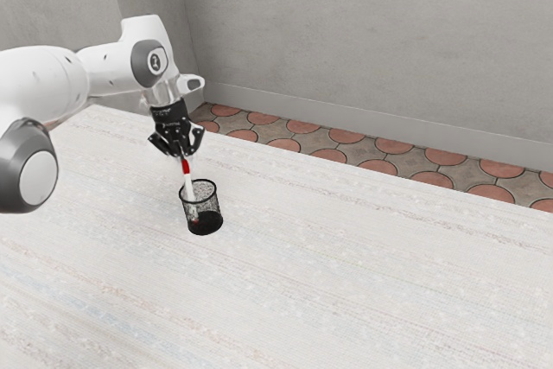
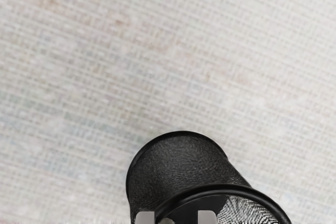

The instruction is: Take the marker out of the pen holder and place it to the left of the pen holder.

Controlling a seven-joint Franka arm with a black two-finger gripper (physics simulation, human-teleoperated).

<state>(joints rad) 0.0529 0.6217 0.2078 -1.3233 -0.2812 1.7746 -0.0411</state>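
Partly inside holder (image 1: 206, 225): wht marker (image 1: 189, 184), prob. red-capped

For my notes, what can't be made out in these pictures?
- Marker: lower end blurred by the pen holder's mesh, exterior view.
- Whether the pincer grips it: too small, exterior view.
- Pen holder: cut off by the lower edge, wrist view.
- Arm: base cut off by left edge, exterior view.

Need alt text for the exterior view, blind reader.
White robot arm reaching down to the red end of a marker that stands, slightly tilted, in a black mesh pen holder on a pale table. Behind: tiled floor, grey wall.
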